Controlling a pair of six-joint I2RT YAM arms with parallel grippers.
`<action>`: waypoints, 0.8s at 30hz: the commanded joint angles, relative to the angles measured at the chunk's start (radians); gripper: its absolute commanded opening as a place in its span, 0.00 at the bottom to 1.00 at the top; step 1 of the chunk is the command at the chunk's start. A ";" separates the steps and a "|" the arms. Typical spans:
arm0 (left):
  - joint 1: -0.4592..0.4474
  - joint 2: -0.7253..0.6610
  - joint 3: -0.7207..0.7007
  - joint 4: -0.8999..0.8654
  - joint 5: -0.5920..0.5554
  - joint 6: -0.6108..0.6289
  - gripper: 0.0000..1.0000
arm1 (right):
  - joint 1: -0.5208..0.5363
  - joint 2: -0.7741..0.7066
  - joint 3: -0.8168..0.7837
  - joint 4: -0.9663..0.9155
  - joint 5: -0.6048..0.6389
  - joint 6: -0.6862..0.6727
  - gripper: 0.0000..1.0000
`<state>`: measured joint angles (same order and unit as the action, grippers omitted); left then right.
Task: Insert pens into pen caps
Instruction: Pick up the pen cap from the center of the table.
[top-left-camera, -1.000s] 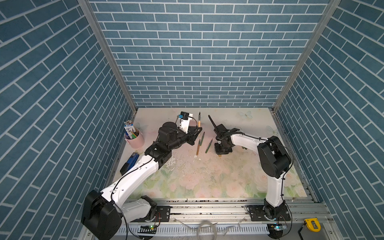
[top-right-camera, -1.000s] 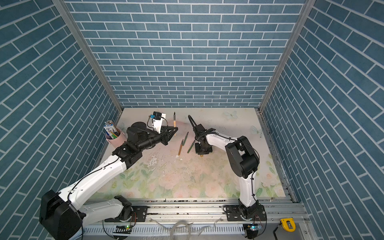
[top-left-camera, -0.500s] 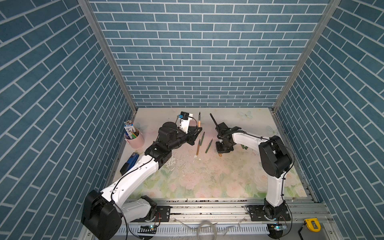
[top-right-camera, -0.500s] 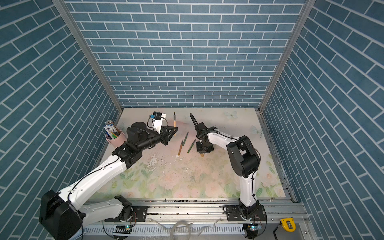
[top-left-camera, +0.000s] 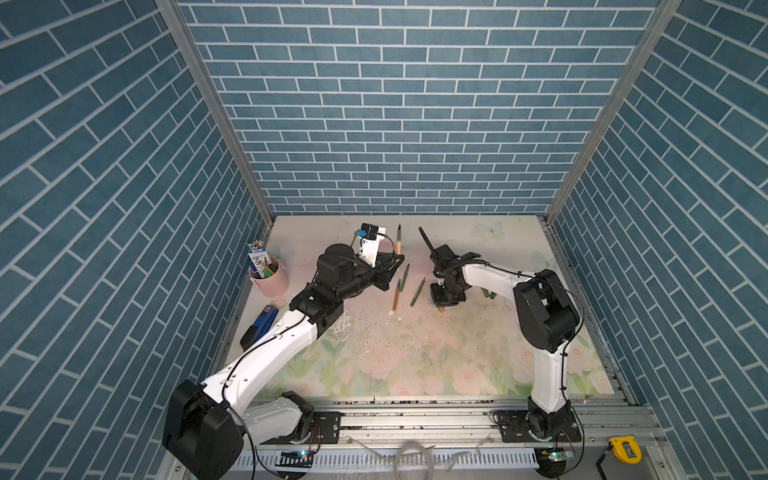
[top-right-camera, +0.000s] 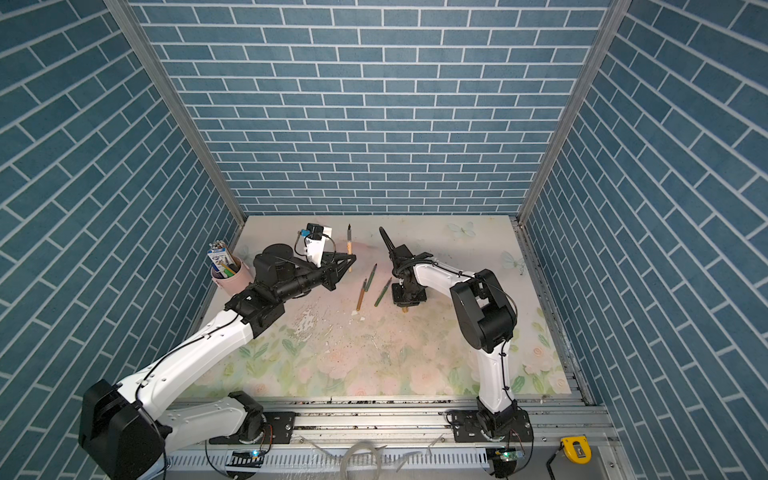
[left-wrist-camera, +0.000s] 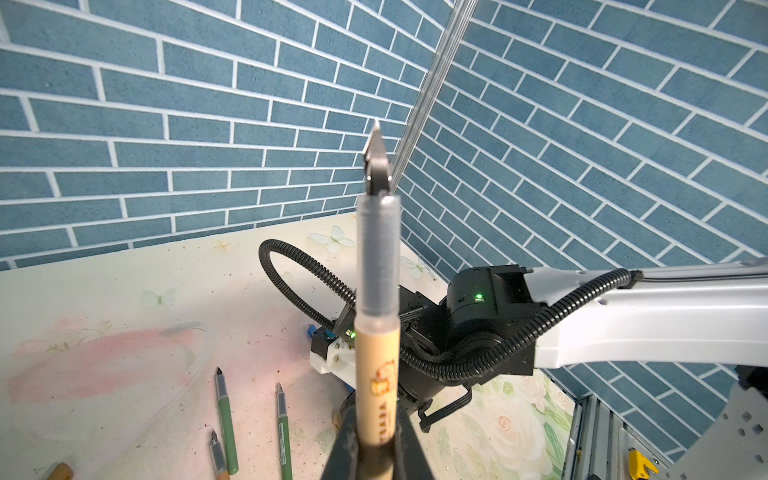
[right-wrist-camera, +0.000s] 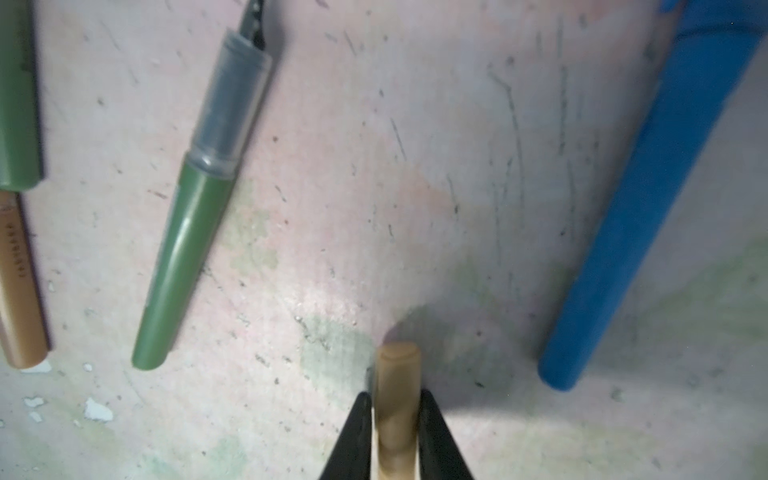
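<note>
My left gripper (left-wrist-camera: 374, 419) is shut on a golden-brown pen (left-wrist-camera: 376, 332), which it holds above the table with the dark tip pointing up and away; in a top view this pen (top-left-camera: 399, 242) stands just past the left gripper (top-left-camera: 397, 259). The right gripper (right-wrist-camera: 395, 399) points down at the table and is closing on a golden-brown pen cap (right-wrist-camera: 397, 374), seen in both top views (top-left-camera: 441, 308) (top-right-camera: 404, 308). Two green pens (top-left-camera: 404, 276) (top-left-camera: 417, 292) and a golden-brown pen (top-left-camera: 397, 295) lie between the arms. A blue pen (right-wrist-camera: 648, 208) lies beside the right gripper.
A pink cup (top-left-camera: 272, 282) with pencils and a carton stands at the left edge, a blue-and-black stapler (top-left-camera: 259, 324) lies in front of it. Green caps (top-left-camera: 488, 294) lie under the right forearm. Brick walls close three sides.
The right gripper has shifted slightly to the right over the table. The left arm and its pen have not moved.
</note>
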<state>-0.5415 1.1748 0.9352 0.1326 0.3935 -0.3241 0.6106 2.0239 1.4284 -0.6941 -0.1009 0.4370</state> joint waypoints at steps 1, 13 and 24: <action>0.002 0.003 0.004 0.013 0.002 0.016 0.14 | 0.005 0.030 0.014 -0.031 0.007 -0.025 0.22; 0.002 0.005 0.000 0.015 -0.005 0.017 0.14 | 0.035 -0.048 0.009 0.008 0.051 0.011 0.16; -0.009 0.034 -0.025 0.083 0.053 0.042 0.12 | 0.035 -0.375 -0.117 0.208 0.082 0.057 0.16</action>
<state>-0.5438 1.2049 0.9283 0.1612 0.4118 -0.3096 0.6426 1.7420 1.3331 -0.5652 -0.0471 0.4660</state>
